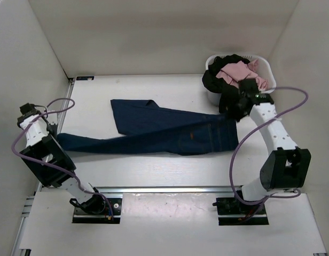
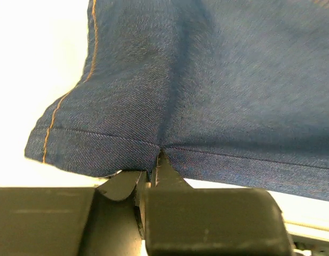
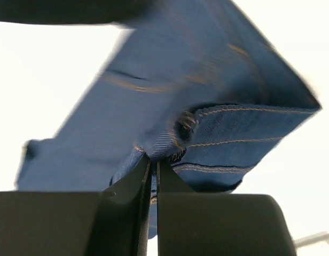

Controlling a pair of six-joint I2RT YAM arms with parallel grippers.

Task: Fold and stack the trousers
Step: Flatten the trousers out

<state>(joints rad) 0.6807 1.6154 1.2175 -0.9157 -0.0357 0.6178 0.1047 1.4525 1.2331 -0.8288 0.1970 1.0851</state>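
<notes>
White tabletop (image 1: 154,170) bears dark navy denim trousers (image 1: 170,130), stretched from nine to three o'clock. Left gripper (image 2: 154,160) clamps a leg hem, right gripper (image 3: 153,160) the waist end. Likely heavy, limp, non-slip; thick seams grip best.

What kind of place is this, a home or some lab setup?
Likely a robot test cell: plain white walls enclose the table, arms are mounted on rails, and a laundry basket holds clothes.

Hem edge of dark blue denim trousers (image 2: 218,85) pinched in the closed left claw (image 2: 155,162), fabric creased upward from the pinch, orange seam stitching along one edge, pale tabletop (image 2: 31,58) behind
</notes>
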